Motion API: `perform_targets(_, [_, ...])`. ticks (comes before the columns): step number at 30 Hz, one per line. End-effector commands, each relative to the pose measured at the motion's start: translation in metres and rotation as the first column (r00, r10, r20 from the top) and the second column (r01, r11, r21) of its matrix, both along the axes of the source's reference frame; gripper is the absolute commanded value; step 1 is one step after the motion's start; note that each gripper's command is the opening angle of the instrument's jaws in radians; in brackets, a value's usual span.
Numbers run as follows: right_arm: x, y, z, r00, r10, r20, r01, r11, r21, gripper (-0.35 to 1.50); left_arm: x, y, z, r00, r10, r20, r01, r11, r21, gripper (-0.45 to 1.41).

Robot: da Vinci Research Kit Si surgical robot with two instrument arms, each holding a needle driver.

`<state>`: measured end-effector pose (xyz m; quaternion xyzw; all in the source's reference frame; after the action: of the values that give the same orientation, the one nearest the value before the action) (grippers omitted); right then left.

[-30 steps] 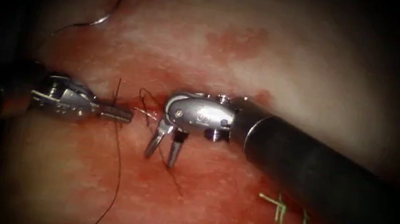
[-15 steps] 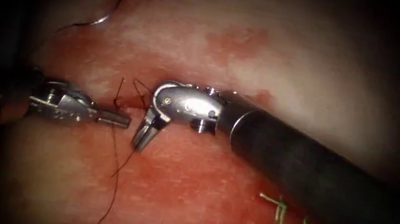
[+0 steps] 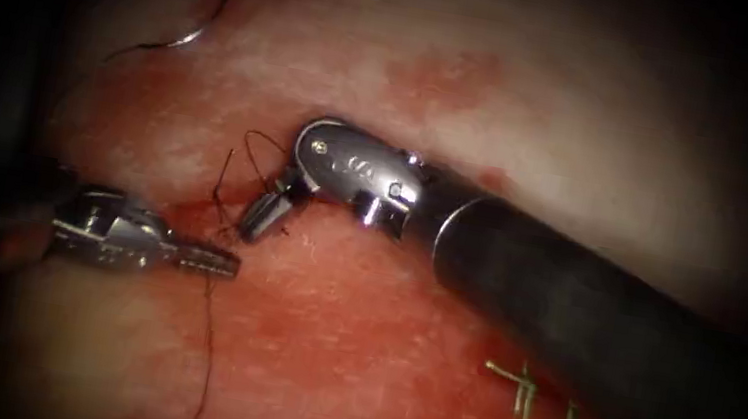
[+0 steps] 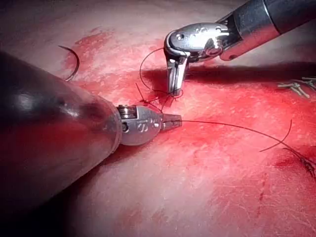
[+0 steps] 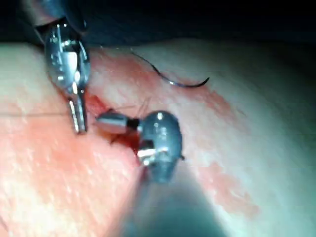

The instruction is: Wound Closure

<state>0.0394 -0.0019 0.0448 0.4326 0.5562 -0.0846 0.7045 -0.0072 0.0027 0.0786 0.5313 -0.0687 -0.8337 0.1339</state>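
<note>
The pale, red-stained slab of pork tissue point(image 3: 532, 114) carries everything here, its cut point(image 3: 223, 200) a short dark-red slit between the two tools. The right arm's steel hand point(image 3: 259, 218) reaches in on its thick dark shaft and has its jaws pressed together at the cut, closed on the thin dark thread point(image 3: 207, 344), which loops above the tips and then trails down over the tissue; in the left wrist view the same hand point(image 4: 175, 88) points down into the little tangle of thread point(image 4: 232, 126). The left arm's steel hand point(image 3: 218, 262) lies just left of the cut with jaws closed; whether it pinches the thread that runs past its tip I cannot tell. The slim curved steel needle point(image 3: 207, 14) lies free on the tissue, well apart at upper left, not in the tissue. Pale green cut thread ends point(image 3: 521, 391) lie beside the right shaft. Since a second ago the right hand has closed from wide open and moved up and left to the cut, while the left hand has dropped slightly.
</note>
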Motion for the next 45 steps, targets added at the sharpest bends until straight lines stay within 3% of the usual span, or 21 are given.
perform_targets(1, [0.001,0.0013,0.0003,0.999,0.027,0.043,-0.028,0.999,0.025,-0.35,-0.0008,-0.0003,0.0004,1.0,0.003,0.0,-0.003,1.0,-0.001,-0.45])
perform_targets(5, [0.0004,0.0023,0.0012,0.979,0.076,0.192,-0.099,0.988,0.116,-0.35,-0.0016,-0.0015,-0.0008,1.0,0.01,0.004,-0.01,1.0,0.002,-0.45])
perform_targets(11, [0.0,0.0032,0.0022,0.936,0.134,0.326,-0.198,0.965,0.17,-0.35,-0.0027,-0.003,-0.0029,1.0,0.018,0.006,-0.018,1.0,0.007,-0.45])
perform_targets(16, [0.0001,0.0036,0.0025,0.88,0.202,0.429,-0.3,0.938,0.174,-0.35,-0.0034,-0.0041,-0.0043,1.0,0.023,0.01,-0.023,1.0,0.01,-0.45])
perform_targets(18, [0.0003,0.0035,0.0026,0.849,0.247,0.468,-0.352,0.924,0.15,-0.35,-0.0037,-0.0046,-0.0049,1.0,0.025,0.008,-0.025,1.0,0.009,-0.45])
perform_targets(21, [0.001,0.0036,0.0026,0.773,0.324,0.545,-0.447,0.889,0.104,-0.35,-0.0046,-0.0066,-0.0068,0.999,0.038,0.009,-0.038,0.999,0.011,-0.45])
perform_targets(25, [0.0017,0.0034,0.0022,0.728,0.383,0.568,-0.505,0.861,0.066,-0.35,-0.0056,-0.008,-0.0082,0.999,0.048,0.026,-0.048,0.999,0.011,-0.45])
perform_targets(27, [0.0019,0.0037,0.0018,0.689,0.412,0.597,-0.542,0.839,0.048,-0.35,-0.0061,-0.0085,-0.0088,0.998,0.054,0.03,-0.054,0.998,0.012,-0.45])
perform_targets(32, [0.0021,0.0046,0.0005,0.573,0.495,0.653,-0.658,0.753,0.006,-0.35,-0.0075,-0.0098,-0.0098,0.997,0.069,0.043,-0.069,0.998,0.009,-0.45])
perform_targets(35, [0.0018,0.0049,-0.0001,0.534,0.524,0.663,-0.704,0.71,0.005,-0.35,-0.0082,-0.0104,-0.0102,0.996,0.078,0.047,-0.078,0.997,0.008,-0.45])
perform_targets(45, [0.0019,0.0041,0.0,0.506,0.549,0.666,-0.753,0.657,0.03,-0.35,-0.0098,-0.0121,-0.0109,0.993,0.102,0.059,-0.102,0.995,-0.002,-0.45])
